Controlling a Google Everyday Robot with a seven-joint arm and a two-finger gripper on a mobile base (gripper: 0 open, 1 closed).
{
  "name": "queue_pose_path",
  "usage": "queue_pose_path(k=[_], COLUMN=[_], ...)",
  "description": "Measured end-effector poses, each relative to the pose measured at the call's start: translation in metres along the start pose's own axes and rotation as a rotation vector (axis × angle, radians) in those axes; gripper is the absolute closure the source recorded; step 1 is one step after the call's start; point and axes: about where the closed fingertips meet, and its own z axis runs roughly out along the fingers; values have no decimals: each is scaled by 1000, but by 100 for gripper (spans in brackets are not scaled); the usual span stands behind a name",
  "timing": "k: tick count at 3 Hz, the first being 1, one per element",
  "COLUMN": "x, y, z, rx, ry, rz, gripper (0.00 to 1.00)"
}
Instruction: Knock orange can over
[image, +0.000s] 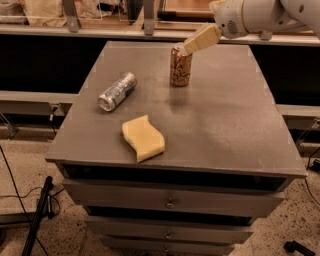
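Note:
The orange can (180, 67) stands upright near the back middle of the grey cabinet top (230, 125). It is coppery brown with pale mottling and a silver rim. My gripper (192, 44) reaches in from the upper right, its cream-coloured fingers (201, 39) pointing down-left. The tip sits right at the can's top rim, on its right side; I cannot tell whether it touches.
A silver-grey can (117, 91) lies on its side at the left of the top. A yellow sponge (143, 138) lies near the front edge. Drawers (170, 202) run below the front. A rail and shelf stand behind the cabinet.

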Motion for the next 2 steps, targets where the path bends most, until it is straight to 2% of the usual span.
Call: queue_pose_path(k=[2], x=[29], y=[13], z=[12], rx=[-18], ry=[-197], rz=[191], gripper=[0])
